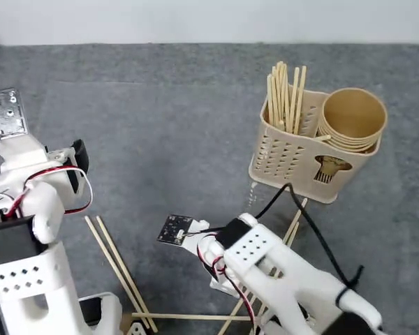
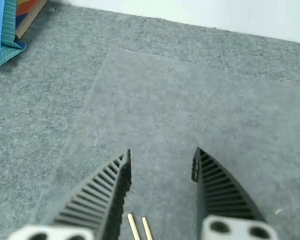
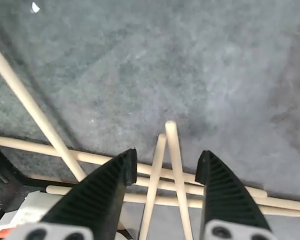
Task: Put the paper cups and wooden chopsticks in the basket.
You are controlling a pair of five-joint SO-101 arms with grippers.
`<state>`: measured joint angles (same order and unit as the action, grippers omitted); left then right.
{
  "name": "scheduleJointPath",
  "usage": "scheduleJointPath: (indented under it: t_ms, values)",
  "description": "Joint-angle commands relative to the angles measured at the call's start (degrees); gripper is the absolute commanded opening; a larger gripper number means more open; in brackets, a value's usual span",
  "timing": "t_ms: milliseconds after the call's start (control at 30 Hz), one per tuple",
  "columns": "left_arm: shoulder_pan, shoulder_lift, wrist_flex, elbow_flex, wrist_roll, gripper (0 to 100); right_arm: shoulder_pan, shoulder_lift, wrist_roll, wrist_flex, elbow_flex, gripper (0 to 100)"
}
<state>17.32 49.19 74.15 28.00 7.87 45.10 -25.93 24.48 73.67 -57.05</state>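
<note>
**Loose Sticks on the Tabletop, Cups in the Basket**

The left tool (image 2: 162, 159) is partly open and empty above the grey tabletop (image 2: 190, 90). Two wooden chopsticks (image 1: 117, 266) lie side by side near that arm (their ends peek out between the tool's fingers (image 2: 110, 200)). The right tool (image 3: 167, 155) is open too, over a crossed pile of chopsticks (image 3: 97, 158), with two stick ends between its fingers (image 3: 105, 190). On the right stands the basket (image 1: 286, 157), holding stacked paper cups (image 1: 353, 118) and a bunch of upright chopsticks (image 1: 286, 87).

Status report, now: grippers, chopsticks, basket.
Left gripper open, empty, chopstick pair lying near it. Right gripper open over two loose chopsticks. More chopsticks crisscrossed beneath them. Basket holds paper cups and chopstick bundle.
</note>
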Motion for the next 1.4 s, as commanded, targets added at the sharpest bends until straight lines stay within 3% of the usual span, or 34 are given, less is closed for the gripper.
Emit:
scheduleJointPath:
  t_ms: [0,167,400,767,933,1200,1367]
  values:
    - [0.35,1.32,-0.97,-0.22,-0.35,20,0.13,2.95,-0.35,-1.27,0.62,20.8]
    - [2.81,1.32,-0.97,-0.22,-0.35,20,-0.92,6.02,-0.18,-1.63,0.62,19.1]
    - [3.69,1.32,-0.97,-0.22,-0.35,20,-3.3,7.34,-0.09,-6.02,0.62,0.5]
    - [3.69,1.32,-0.97,-0.22,-0.35,20,-4.0,5.32,0.53,-2.86,3.69,0.9]
    - [3.69,1.32,-0.97,-0.22,-1.58,20,-4.7,-1.01,3.6,10.15,14.68,0.8]
    - [3.69,1.32,-0.97,-0.22,-1.85,20,-11.47,-6.64,7.91,26.15,39.91,0.8]
    - [3.69,1.41,-1.05,1.1,-1.85,20,-16.31,-6.64,7.82,29.05,56.62,0.8]
